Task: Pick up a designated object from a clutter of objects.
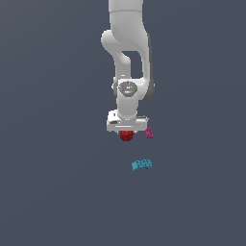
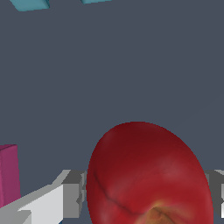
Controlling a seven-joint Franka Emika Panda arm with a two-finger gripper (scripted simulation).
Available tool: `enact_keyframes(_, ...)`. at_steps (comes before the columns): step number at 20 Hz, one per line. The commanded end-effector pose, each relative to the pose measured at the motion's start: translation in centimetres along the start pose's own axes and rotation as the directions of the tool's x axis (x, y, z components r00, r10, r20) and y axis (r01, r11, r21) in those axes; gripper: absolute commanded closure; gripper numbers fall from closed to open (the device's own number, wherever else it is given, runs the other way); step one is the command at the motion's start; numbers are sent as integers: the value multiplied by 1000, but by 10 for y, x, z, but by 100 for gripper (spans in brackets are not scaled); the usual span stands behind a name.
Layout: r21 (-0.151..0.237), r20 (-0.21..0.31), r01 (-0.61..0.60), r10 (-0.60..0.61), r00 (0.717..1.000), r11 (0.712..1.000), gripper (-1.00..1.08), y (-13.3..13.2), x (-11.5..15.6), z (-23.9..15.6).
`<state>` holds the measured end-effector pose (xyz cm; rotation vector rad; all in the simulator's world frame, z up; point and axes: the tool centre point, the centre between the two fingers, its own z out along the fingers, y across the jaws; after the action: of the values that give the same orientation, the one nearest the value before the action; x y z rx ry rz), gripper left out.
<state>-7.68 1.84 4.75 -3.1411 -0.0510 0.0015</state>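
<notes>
The dark red, apple-like round object (image 1: pixel 126 135) sits right under my gripper (image 1: pixel 126 131) in the exterior view. In the wrist view the apple (image 2: pixel 148 175) fills the space between the two fingers, and the grey pads (image 2: pixel 73 194) press against its sides. The gripper (image 2: pixel 146 199) is shut on it. The flat magenta block (image 1: pixel 149 132) stands close by on the exterior view's right, and it also shows in the wrist view (image 2: pixel 8 175). The cyan studded brick (image 1: pixel 142 165) lies nearer the camera, apart from the gripper. The small blue piece is hidden.
The arm's white links (image 1: pixel 127 48) rise straight above the gripper. Everything lies on a plain dark grey floor (image 1: pixel 57 168). Parts of the cyan brick (image 2: pixel 29 3) show at the edge of the wrist view.
</notes>
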Motion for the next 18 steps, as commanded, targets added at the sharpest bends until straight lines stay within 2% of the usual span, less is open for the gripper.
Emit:
enact_keyframes(1, 0, 0, 0, 0, 1000, 1000, 108, 0, 0, 1)
enact_keyframes(18, 0, -1, 0, 0, 1000, 1000, 108, -6, -2, -13)
